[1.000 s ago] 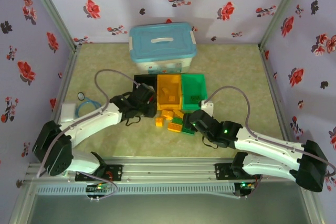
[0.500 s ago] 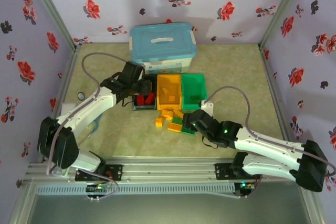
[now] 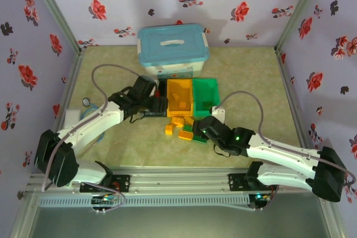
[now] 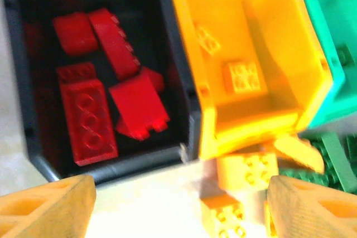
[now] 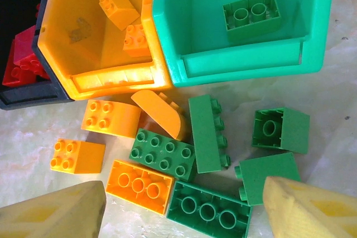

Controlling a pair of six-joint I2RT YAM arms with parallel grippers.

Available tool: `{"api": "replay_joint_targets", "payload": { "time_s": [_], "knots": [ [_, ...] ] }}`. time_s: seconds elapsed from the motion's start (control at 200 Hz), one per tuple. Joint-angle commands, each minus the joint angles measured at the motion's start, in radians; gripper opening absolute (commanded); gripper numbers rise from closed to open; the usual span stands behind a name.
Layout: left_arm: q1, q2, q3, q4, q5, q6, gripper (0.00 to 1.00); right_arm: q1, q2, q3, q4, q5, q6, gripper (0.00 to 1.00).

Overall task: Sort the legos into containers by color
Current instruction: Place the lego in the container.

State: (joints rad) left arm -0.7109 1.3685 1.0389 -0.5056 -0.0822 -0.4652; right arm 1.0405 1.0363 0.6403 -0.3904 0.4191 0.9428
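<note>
My left gripper point(image 3: 158, 104) hangs open over the front of the black bin point(image 4: 134, 164), with nothing between its fingers point(image 4: 50, 207). Several red legos point(image 4: 86, 118) lie in that bin. The orange bin point(image 3: 179, 97) holds two orange legos point(image 4: 242, 76). In the green bin point(image 5: 195, 20) lies one green lego point(image 5: 251, 15). My right gripper point(image 5: 184, 211) stands open and low over the loose pile point(image 3: 183, 129) in front of the bins. Under it lie a green eight-stud lego point(image 5: 163, 151), an upturned orange one point(image 5: 139, 185) and an upturned green one point(image 5: 209, 211).
A white box with a light-blue lid point(image 3: 173, 48) stands just behind the bins. A small ring and a blue cord point(image 3: 87, 104) lie at the left beside my left arm. Flowered cloth walls close in the table on three sides.
My left gripper has opened wider. It swung back over the black bin, then came forward to its front. My right arm has barely moved.
</note>
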Motion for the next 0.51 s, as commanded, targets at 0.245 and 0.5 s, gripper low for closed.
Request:
{"api": "replay_joint_targets", "payload": {
  "time_s": [0.245, 0.5],
  "knots": [
    [-0.17, 0.03, -0.16, 0.049, 0.035, -0.127, 0.8, -0.008, 0.086, 0.075, 0.018, -0.01, -0.023, 0.76],
    [-0.205, 0.144, -0.123, 0.092, 0.036, -0.126, 0.78, -0.008, 0.076, 0.062, 0.013, -0.018, -0.008, 0.76]
  ]
}}
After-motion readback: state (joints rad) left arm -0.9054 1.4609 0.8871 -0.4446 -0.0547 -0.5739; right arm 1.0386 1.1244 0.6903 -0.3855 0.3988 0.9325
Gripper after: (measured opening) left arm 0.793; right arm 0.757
